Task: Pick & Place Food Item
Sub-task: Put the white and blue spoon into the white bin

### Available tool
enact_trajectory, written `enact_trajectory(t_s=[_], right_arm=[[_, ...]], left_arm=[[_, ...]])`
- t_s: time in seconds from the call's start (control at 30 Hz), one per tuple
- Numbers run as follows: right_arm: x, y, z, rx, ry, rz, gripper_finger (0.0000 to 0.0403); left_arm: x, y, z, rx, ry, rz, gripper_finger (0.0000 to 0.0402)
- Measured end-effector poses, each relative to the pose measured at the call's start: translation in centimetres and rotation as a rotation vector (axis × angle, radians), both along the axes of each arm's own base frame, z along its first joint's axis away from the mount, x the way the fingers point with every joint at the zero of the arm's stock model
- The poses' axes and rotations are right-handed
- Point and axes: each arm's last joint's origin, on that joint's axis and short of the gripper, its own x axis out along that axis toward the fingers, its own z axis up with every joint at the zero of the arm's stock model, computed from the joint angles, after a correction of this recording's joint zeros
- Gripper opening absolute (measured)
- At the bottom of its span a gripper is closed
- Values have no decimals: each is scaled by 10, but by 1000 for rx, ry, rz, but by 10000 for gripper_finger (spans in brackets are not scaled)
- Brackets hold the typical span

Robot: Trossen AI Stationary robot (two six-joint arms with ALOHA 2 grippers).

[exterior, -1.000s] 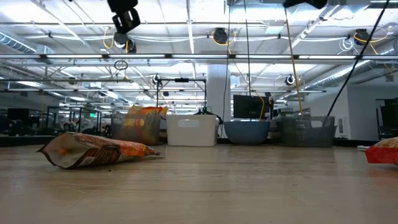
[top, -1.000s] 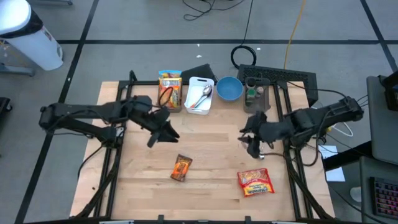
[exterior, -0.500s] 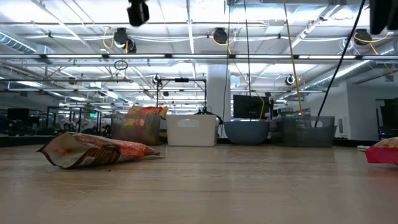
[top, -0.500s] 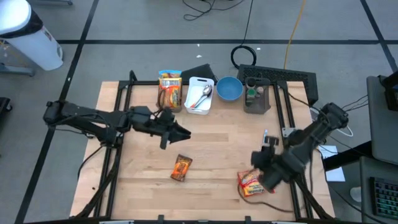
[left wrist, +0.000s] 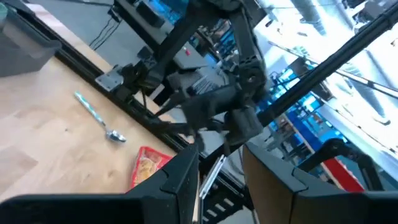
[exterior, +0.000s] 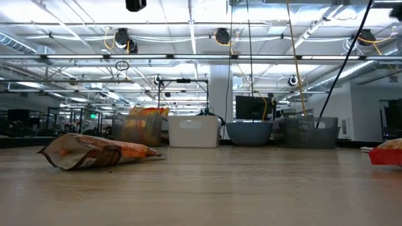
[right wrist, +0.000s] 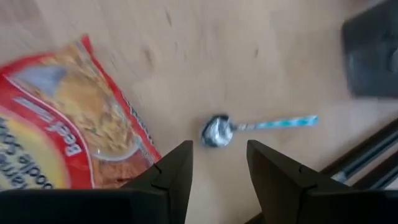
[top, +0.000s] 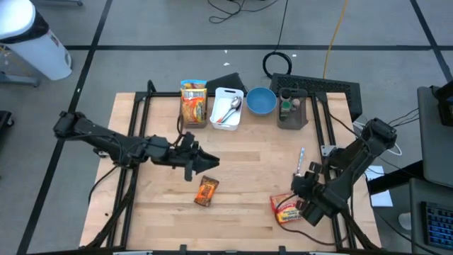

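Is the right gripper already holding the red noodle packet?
No, the right gripper is open and empty above the red noodle packet, beside the spoon.

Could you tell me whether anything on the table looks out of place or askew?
One thing stands out: a spoon with a striped handle lies loose on the bare wood near the table's right edge, beyond the red noodle packet, while other cutlery sits in the white bin at the back. Nothing looks spilled or damaged.

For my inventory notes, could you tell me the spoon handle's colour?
Light blue with paler stripes on the spoon, best in the right wrist view.
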Motion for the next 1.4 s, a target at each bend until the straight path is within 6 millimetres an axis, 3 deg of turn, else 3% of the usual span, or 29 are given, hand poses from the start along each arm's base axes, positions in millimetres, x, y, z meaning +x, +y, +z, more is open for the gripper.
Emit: enact_trajectory(t_s=[0.23,0.63,0.8,1.23,1.4], right_arm=[[-11,0,-43,90,41,-55,144],[-16,-13,-87,167,57,-64,144],[-19,-23,-93,132,94,-116,144],[-4,-35,-93,35,49,23,144],[-1,-40,-103,60,43,50,144]], left_arm=[[1,-11,0,-15,-21,-31,134],[0,-14,0,40,-27,-70,134],[0,-14,-1,49,-19,-75,134],[0,-14,-2,53,-16,-74,134],[0,-14,-2,46,-15,-75,134]])
